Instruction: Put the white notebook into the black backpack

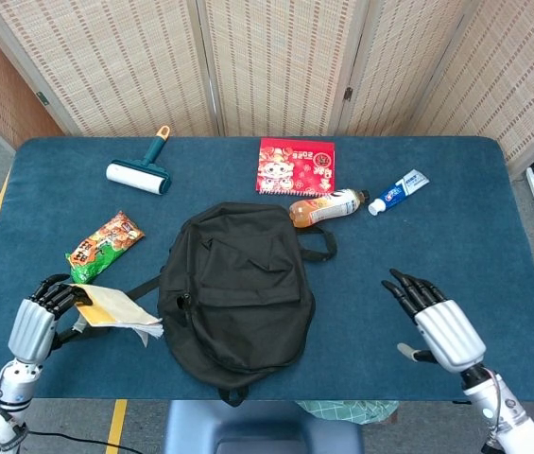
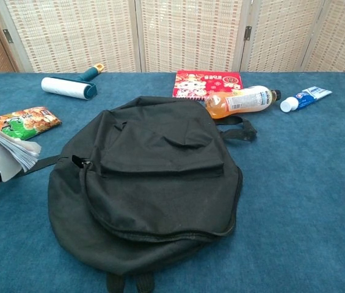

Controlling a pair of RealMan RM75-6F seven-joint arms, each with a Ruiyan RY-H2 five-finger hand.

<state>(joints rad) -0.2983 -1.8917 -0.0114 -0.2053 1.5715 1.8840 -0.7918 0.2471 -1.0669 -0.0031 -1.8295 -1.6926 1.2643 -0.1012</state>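
A blue cloth-covered table (image 1: 456, 218) fills the scene, backed by woven folding screens (image 1: 276, 61) along its far edge. The black backpack (image 1: 238, 288) lies flat near the middle of the table, closed as far as the views show, one strap trailing out to its left.

Just left of the backpack, the white notebook (image 1: 115, 307) is lifted off the cloth and tilted, its pages fanning loose at the edge nearest the bag; the chest view shows the page block (image 2: 7, 149) hanging in the air. The left hand (image 1: 40, 312) grips the notebook at its outer end, dark fingers curled over the yellowish cover. The right hand (image 1: 432, 317) hovers over the table well to the right of the backpack, holding nothing, fingers spread and pointing toward the bag.

Behind the backpack lie a red picture book (image 1: 296, 165), an orange drink bottle (image 1: 325, 207) touching the bag's far right corner, a lint roller (image 1: 142, 170), a green-and-orange snack packet (image 1: 103, 246) and a toothpaste tube (image 1: 399, 191).
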